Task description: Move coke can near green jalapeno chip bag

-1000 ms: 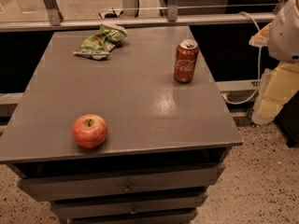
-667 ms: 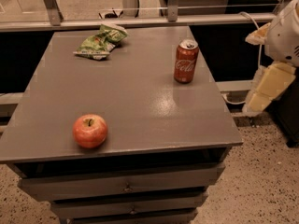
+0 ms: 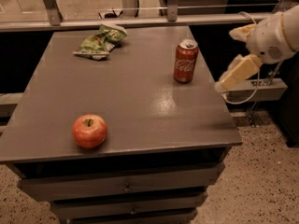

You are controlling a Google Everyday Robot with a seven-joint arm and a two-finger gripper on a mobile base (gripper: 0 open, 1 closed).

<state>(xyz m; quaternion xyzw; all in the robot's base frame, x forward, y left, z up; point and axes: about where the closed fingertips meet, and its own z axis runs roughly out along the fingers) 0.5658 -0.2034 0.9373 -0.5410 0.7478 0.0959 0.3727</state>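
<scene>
The grey bench carries the coke can upright near its right edge, well apart from the green jalapeno chip bag. The end effector has been brought nearer the can from the right, without contact. Its state cannot be told. The approach is judged under way.

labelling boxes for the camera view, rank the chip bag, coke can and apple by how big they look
1. green jalapeno chip bag, widest.
2. coke can and apple: look alike; the apple sits nearer the camera, so unranked.
The gripper hangs beyond the edge of the table, beside the can.
</scene>
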